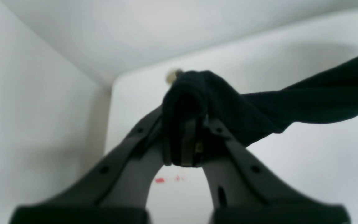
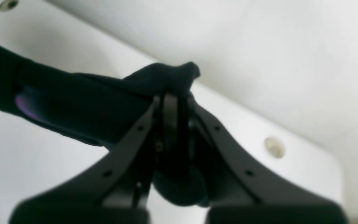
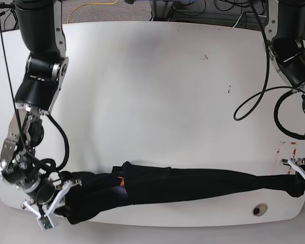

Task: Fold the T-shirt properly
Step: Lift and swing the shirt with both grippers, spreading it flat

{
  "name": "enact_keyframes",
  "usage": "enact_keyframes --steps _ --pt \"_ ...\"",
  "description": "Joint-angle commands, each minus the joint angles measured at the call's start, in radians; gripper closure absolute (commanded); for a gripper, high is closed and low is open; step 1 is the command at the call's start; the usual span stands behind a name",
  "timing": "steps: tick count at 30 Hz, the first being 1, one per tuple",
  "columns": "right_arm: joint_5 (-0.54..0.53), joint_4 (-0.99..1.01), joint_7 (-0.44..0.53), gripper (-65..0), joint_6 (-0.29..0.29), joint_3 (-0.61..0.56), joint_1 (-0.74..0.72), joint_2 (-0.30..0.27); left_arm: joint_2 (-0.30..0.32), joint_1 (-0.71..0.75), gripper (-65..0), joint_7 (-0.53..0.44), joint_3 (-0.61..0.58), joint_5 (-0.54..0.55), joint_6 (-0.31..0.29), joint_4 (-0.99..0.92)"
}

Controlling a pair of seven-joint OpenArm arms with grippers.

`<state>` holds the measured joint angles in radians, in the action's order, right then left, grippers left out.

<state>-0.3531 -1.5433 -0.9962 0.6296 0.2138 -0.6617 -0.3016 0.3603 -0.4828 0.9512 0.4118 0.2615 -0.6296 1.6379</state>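
a black t-shirt (image 3: 193, 184) is stretched into a long, narrow band along the near edge of a white tabletop (image 3: 157, 91). its long axis runs side to side in the base view, from one arm to the other. the left pincer (image 3: 298, 184), at that view's right, is closed tight on one bunched end of the shirt. the right pincer (image 3: 55, 199), at that view's left, is closed tight on the other, thicker end. a small orange print (image 3: 123, 182) shows near the thicker end. a round hole (image 3: 259, 209) sits in the tabletop just below the band.
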Motion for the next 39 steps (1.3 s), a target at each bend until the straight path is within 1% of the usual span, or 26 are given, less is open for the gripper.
enact_keyframes --steps 1,6,8,12,18,25,28,33,39 --pt "0.004 -0.056 0.023 0.0 -0.004 0.025 0.061 -0.018 0.007 0.031 -1.7 -0.051 0.003 0.009 0.001 0.014" --pt "0.004 -0.115 0.026 0.0 -0.004 0.049 0.211 0.003 0.007 0.14 -1.7 -0.099 0.003 0.008 0.0 0.014" --pt "0.004 -0.138 0.026 0.0 -0.004 0.078 0.29 0.006 0.009 0.209 -1.7 -0.137 0.003 0.009 0.0 0.003" --pt "0.004 -0.165 0.026 0.0 -0.003 0.103 0.389 0.006 0.012 0.281 -1.7 -0.174 0.005 0.011 -0.002 -0.021" --pt "0.004 -0.176 0.026 0.0 -0.003 0.108 0.514 0.006 0.03 0.361 -1.7 -0.186 0.045 0.011 -0.003 -0.067" --pt "0.004 -0.176 0.026 0.0 -0.003 0.108 0.623 0.008 0.03 0.425 -1.7 -0.186 0.058 0.009 -0.003 -0.069" --pt "-0.008 -0.176 0.026 0.0 -0.003 0.109 0.661 0.028 0.032 0.447 -1.7 -0.186 0.06 0.005 -0.003 -0.077" --pt "-0.03 -0.176 0.026 0.0 -0.003 0.155 0.715 0.057 0.039 0.474 -1.7 -0.186 0.06 0.003 -0.003 -0.112" --pt "-0.021 -0.176 0.026 0.0 -0.003 0.161 0.765 0.089 0.049 0.519 -1.7 -0.186 0.066 0.005 -0.003 -0.138"
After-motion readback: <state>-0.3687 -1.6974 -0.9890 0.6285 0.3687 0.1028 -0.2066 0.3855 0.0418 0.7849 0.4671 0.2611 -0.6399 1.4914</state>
